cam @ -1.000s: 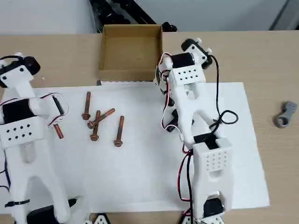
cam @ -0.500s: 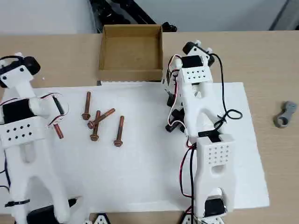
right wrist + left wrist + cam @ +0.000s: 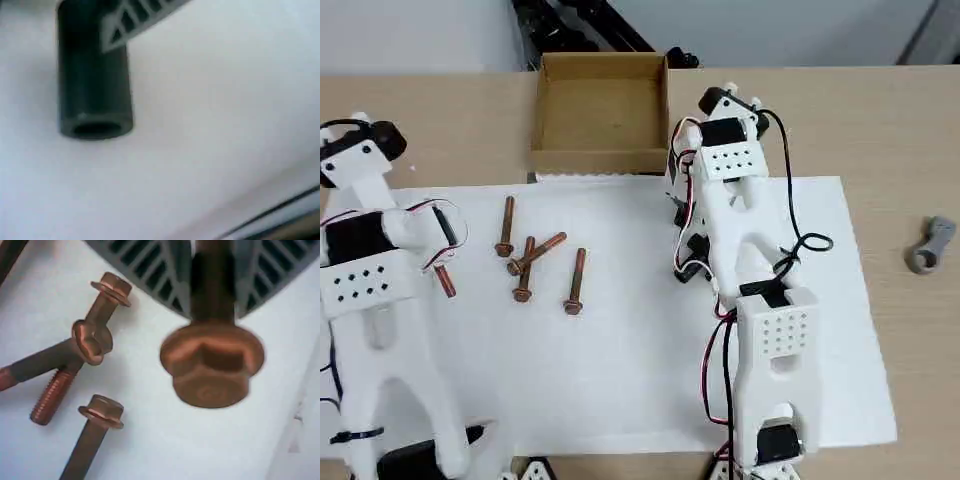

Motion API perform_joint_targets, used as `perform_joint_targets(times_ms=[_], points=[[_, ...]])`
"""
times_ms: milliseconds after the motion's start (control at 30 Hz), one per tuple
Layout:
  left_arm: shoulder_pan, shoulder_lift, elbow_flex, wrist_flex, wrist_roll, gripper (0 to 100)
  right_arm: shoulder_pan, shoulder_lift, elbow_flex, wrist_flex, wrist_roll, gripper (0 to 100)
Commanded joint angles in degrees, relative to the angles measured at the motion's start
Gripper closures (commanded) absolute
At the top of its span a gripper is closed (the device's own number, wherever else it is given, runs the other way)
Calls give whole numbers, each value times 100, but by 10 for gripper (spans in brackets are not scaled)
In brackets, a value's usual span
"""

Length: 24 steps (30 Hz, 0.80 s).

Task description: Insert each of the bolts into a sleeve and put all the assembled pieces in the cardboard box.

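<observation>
White sheet (image 3: pixel 620 380) on wooden table (image 3: pixel 880 120) — left pincer (image 3: pixel 212 295) pinches bolt (image 3: pixel 212 365), right pincer (image 3: pixel 112 37) seemingly sleeve (image 3: pixel 95 95).

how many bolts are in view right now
5 bolts. One lies alone toward the cardboard box, two cross each other, one lies beside them, and one is gripped in the left tool. Others may be hidden under the arms.
</observation>
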Motion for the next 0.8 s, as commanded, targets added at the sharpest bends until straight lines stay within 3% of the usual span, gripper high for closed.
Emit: perform_joint_targets(times_ms=[0,333,767], points=[[26,-211,-40,-114,-18,995,-110,-409,-44,-22,62,862],[26,-211,-40,-123,-26,995,-444,-295,-35,-374,53,862],[26,-211,-40,-132,-26,995,-4,681,-35,-400,62,862]])
